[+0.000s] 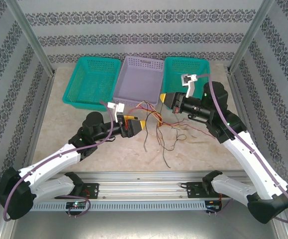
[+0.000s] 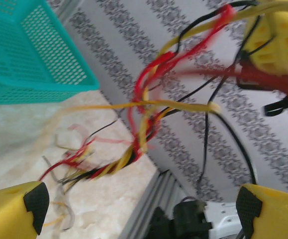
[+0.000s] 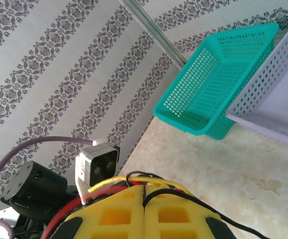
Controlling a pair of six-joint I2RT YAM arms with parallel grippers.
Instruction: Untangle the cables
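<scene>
- The table [image 1: 59,117] has three baskets in a row along its far edge: a teal basket [image 1: 91,79] on the left, a purple basket [image 1: 139,79] in the middle and a second teal basket [image 1: 176,67] on the right. All look empty, and they probably stand ready to take the cables [image 1: 157,122] once these are sorted.
- The right gripper [image 3: 144,211] lies sideways in front of the right teal basket. Its yellow fingers are pressed together, with red, yellow and black strands pinched in the seam between them. Holding that end off the table lets the rest hang, which exposes where the knot sits.
- The left gripper [image 2: 141,209] faces it from just across the tangle, with its fingers spread wide to either side and holding nothing. I judge that it is lined up to close on the twisted part.
- The cables run from the right gripper's pinch down to the table between the two grippers, and their loose ends straggle toward the near edge. In the left wrist view they wind round one another in a tight braid. That picture is blurred, so which strand crosses which cannot be told.
</scene>
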